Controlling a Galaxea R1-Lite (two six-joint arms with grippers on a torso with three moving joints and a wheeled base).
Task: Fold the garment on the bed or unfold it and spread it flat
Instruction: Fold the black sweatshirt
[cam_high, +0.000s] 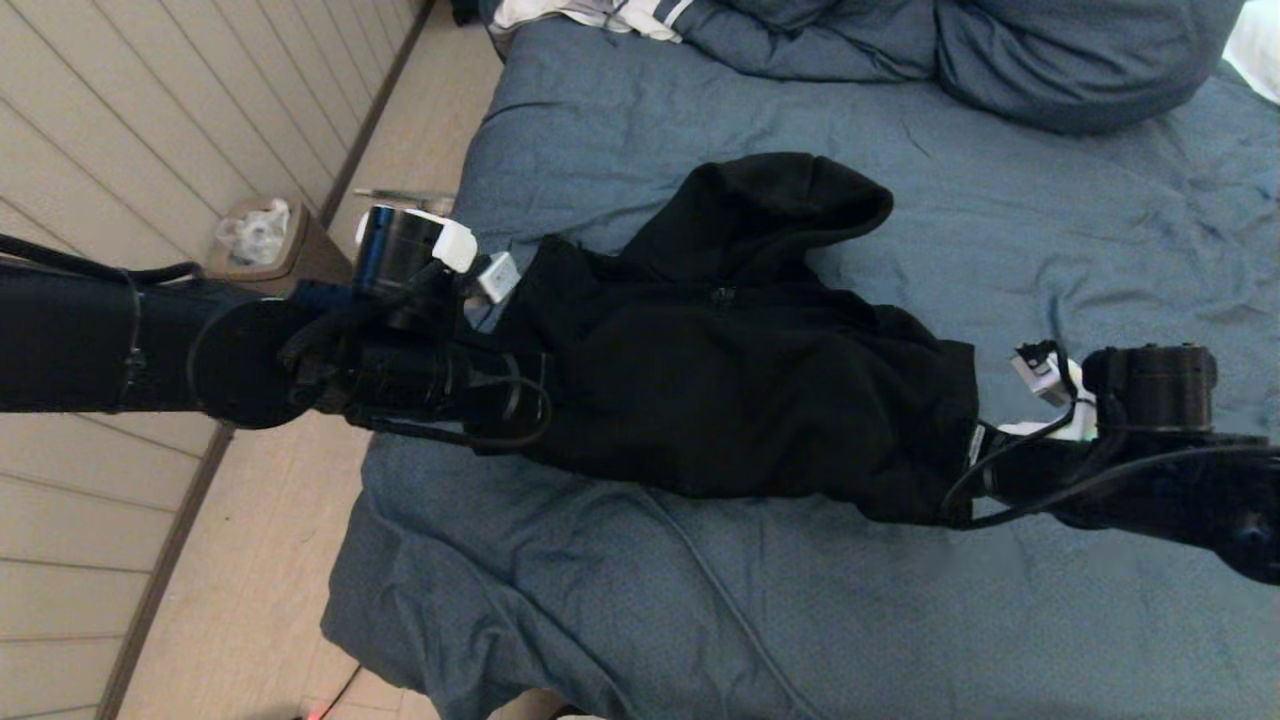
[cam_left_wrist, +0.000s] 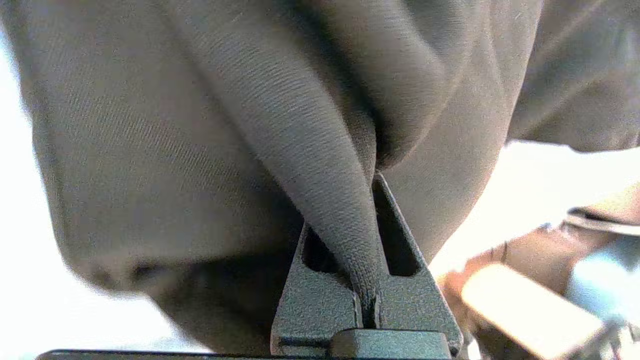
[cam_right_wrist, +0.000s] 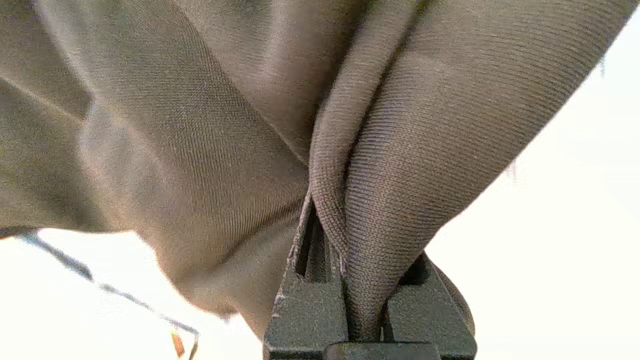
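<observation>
Across the middle of the bed (cam_high: 1000, 250), the garment (cam_high: 740, 380) hangs bunched between the two arms, its hood toward the pillows (cam_high: 1080, 60) at the head end and its lower edge sagging toward the foot end. At the bed's left edge the left gripper (cam_left_wrist: 367, 280) has its jaws clamped together on a narrow fold of the black fabric; toward the right side the right gripper (cam_right_wrist: 362, 300) is clamped the same way on another pinched ridge.

Both holds look thin: each grips only a small pleat running down to the jaw base, and the cloth is thick and soft, so a pull outward could, I judge, drag a pleat free and drop that end in a heap. It is hard to tell which parts of the sweatshirt are held, so spreading may twist the body or leave a sleeve trapped beneath. The left arm works right at the edge, where slack cloth could slide off toward the floor and the small bin (cam_high: 265, 245) beside the bed. Uneven lifting would also let the hood fold under.
</observation>
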